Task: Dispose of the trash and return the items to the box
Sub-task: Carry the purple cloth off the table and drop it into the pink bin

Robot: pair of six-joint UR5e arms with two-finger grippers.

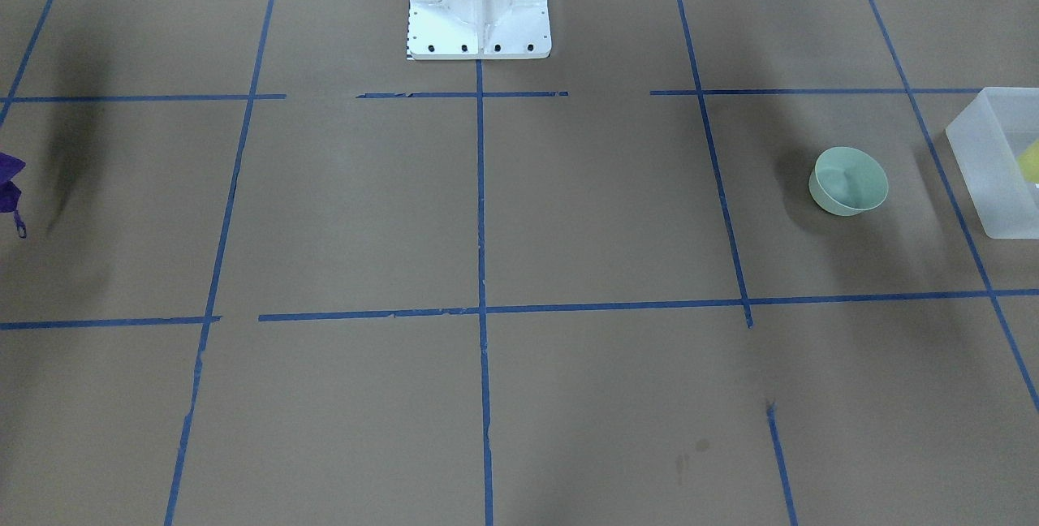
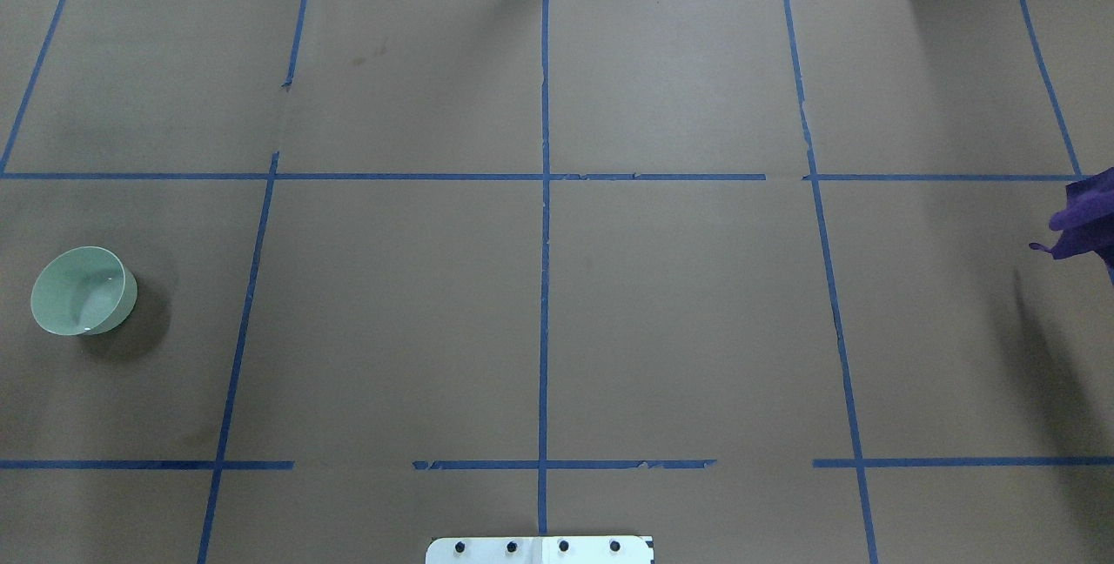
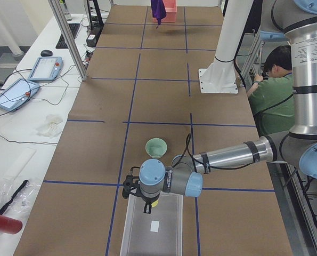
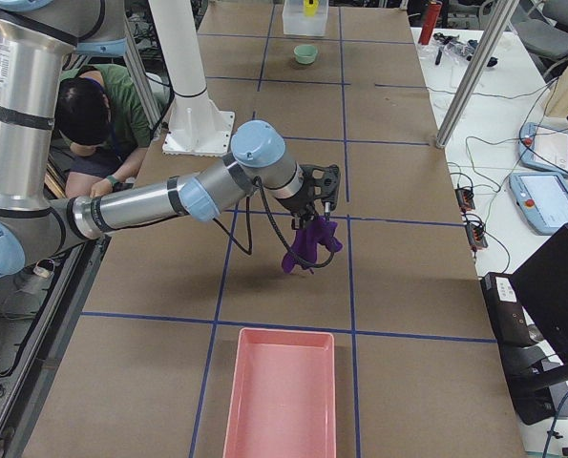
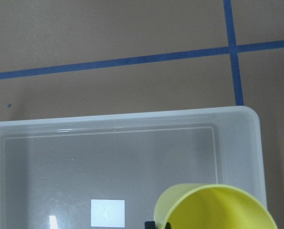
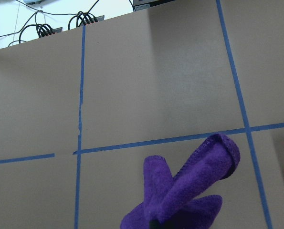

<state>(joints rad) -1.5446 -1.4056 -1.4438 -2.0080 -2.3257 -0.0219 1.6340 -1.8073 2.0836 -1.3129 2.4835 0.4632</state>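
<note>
At the table's left end, the box (image 3: 166,234) is shown most fully in the exterior left view, with its long axis running from 12 to 6 o'clock. In the front-facing view only one end is caught, at 3 o'clock of the frame, with a yellow patch behind its frosted wall. It is left out of the overhead view altogether. The cup (image 5: 213,210) is held by the left gripper (image 3: 147,205), which is closed on it, over the box's 12 o'clock end as seen in the exterior left view. In the left wrist view its open mouth is turned up toward the camera, so its axis stands roughly upright. The bowl (image 2: 83,290) is set mouth up on the paper, apart from the box and at 12 o'clock of it in the exterior left view. The white robot base (image 1: 479,6) is fixed at mid-table. Toward the right end, a purple cloth (image 4: 307,246) is clamped in the right gripper (image 4: 314,218) and hangs clear of the table. A pink tray (image 4: 279,396), shown mainly in the side views, lies at 6 o'clock of the cloth in the exterior right view, its long axis running from 12 to 6.
</note>
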